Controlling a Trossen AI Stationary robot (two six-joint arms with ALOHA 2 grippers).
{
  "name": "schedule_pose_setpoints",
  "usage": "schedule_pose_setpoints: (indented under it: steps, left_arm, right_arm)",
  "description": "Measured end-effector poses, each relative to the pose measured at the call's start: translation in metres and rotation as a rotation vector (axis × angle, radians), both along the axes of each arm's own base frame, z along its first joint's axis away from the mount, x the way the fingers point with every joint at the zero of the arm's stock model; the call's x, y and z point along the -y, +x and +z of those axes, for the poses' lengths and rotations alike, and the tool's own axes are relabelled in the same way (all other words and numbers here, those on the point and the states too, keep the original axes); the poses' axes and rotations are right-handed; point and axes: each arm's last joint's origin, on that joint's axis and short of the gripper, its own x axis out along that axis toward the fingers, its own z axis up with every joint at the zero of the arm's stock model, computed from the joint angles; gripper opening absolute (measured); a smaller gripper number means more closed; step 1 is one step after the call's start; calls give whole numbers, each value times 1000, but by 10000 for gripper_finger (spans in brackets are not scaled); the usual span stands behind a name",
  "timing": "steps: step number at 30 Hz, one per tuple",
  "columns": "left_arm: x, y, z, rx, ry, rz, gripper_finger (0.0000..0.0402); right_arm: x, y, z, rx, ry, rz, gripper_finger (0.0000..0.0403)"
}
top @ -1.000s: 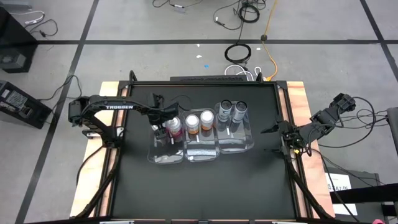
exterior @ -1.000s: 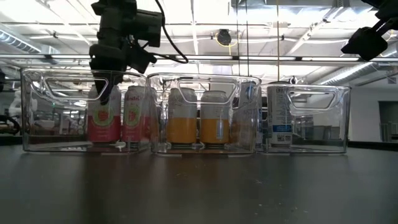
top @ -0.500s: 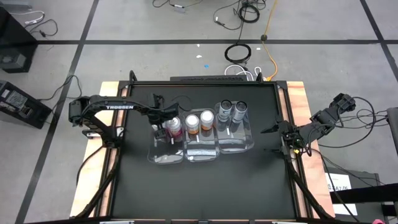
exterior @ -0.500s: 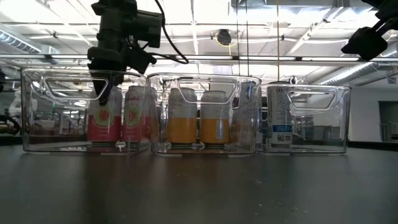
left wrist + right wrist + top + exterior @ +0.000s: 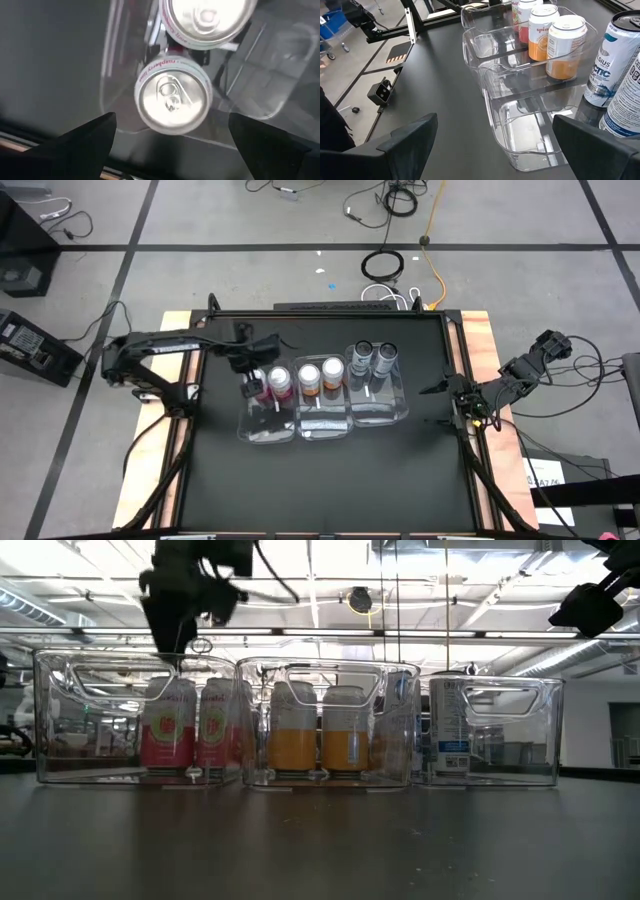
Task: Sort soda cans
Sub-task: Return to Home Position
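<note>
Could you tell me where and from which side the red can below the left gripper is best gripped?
Probably just below the silver rim, straight down from above: the red can stands upright in the left bin, whose walls block the sides. The open left gripper hangs over it; avoid the second red can alongside.

The left gripper (image 5: 172, 116) has black fingers (image 5: 85, 145). Between them you see a raspberry can (image 5: 172, 97) with a bright silver top and a white rim band with dark lettering. Just past the fingertips, the second raspberry can (image 5: 207, 20) shows the same silver lid. In the low view both bodies are pale above and pink-red below, with a round red fruit mark.

The right gripper (image 5: 495, 116) has dark fingers (image 5: 405, 145) too. Ahead of them are the clear bins (image 5: 520, 130) on the matte black table (image 5: 435, 100). Closest to those fingers, the grey cans (image 5: 615, 60) are silvery white with dark blue lettering and dark rims. Farther off, the orange cans (image 5: 563, 47) are white above and orange below.
</note>
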Motion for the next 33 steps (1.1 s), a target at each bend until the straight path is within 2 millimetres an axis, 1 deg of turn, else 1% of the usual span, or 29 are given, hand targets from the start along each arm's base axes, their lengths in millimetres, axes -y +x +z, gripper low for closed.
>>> schedule_pose_setpoints:
  steps: [4, 8, 12, 14, 17, 22, 26, 28, 33]
  left_arm:
    - [5, -14, 28, 95, 22, -4, 393]
    - [12, -35, 55, 216, 47, 9, 393]
    - [18, -57, 70, 273, 51, 10, 393]
    - [22, -67, 75, 295, 39, 4, 393]
    - [26, -76, 81, 351, 30, 65, 392]
    - [38, -92, 90, 424, -55, -66, 392]
    - [43, -103, 91, 494, -44, -100, 392]
    - [44, -107, 92, 558, -34, -107, 392]
    - [45, -113, 90, 713, -10, -139, 392]
  right_arm:
    - [0, 0, 0, 0, 3, -2, 389]
    - [0, 0, 0, -1, 9, -5, 389]
    - [0, 0, 0, 2, 11, -5, 389]
    - [0, 0, 0, 2, 11, -5, 389]
    - [0, 0, 0, 0, 10, -5, 389]
    - [0, 1, 1, 10, 15, -4, 389]
    - [-2, 2, 6, 59, -3, 16, 389]
    - [-1, 3, 7, 77, -22, 20, 389]
    - [2, 5, 8, 89, -73, -5, 389]
